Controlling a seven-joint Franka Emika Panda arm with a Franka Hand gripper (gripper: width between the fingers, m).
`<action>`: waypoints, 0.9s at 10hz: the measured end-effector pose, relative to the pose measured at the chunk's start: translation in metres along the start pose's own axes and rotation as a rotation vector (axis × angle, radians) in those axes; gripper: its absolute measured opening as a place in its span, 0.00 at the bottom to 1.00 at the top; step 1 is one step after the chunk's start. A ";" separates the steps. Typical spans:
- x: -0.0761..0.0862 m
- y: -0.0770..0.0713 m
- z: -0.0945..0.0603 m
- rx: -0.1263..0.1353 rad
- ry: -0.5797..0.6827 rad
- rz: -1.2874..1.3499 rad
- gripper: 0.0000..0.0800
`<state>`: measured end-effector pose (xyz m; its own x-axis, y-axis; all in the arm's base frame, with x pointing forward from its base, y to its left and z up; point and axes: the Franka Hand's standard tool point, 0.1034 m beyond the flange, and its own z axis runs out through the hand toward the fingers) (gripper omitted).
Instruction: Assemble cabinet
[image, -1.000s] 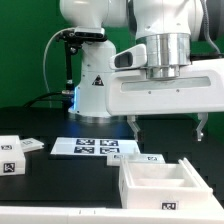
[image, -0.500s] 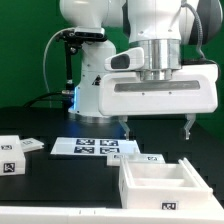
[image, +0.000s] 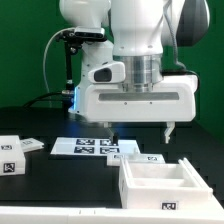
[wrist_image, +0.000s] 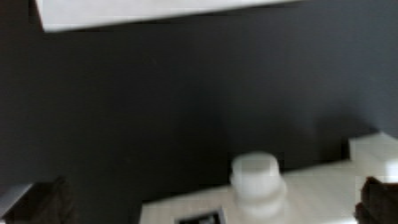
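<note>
The cabinet's white open box (image: 160, 181) stands at the front on the exterior view's right, with an inner divider. My gripper (image: 140, 131) hangs open and empty above the table, behind the box and over the right end of the marker board (image: 93, 148). A small tagged white panel (image: 150, 158) lies flat just behind the box. A tagged white block (image: 11, 156) and a thin panel (image: 31, 145) lie at the exterior view's left. The wrist view is blurred: between my open gripper's (wrist_image: 208, 198) dark fingertips (wrist_image: 39, 201) lies a white tagged part (wrist_image: 302, 200) with a round white knob (wrist_image: 258, 178).
The arm's white base (image: 92, 90) stands behind the marker board, with a black camera pole (image: 62, 60) beside it. A plain white rail (image: 90, 216) shows at the front edge. A white slab (wrist_image: 160, 12) crosses the far side of the wrist view.
My gripper has moved toward the exterior view's left, from above the box's back edge to over the marker board's end. It stays open and empty. The parts have not moved.
</note>
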<state>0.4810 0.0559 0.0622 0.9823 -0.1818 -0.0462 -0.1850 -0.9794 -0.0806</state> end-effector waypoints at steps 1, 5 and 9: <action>0.001 0.000 0.000 0.000 0.000 0.001 1.00; -0.011 0.000 0.009 -0.011 0.003 -0.095 1.00; -0.025 -0.004 0.019 -0.024 0.002 -0.136 1.00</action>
<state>0.4567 0.0659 0.0445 0.9983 -0.0472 -0.0348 -0.0493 -0.9969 -0.0620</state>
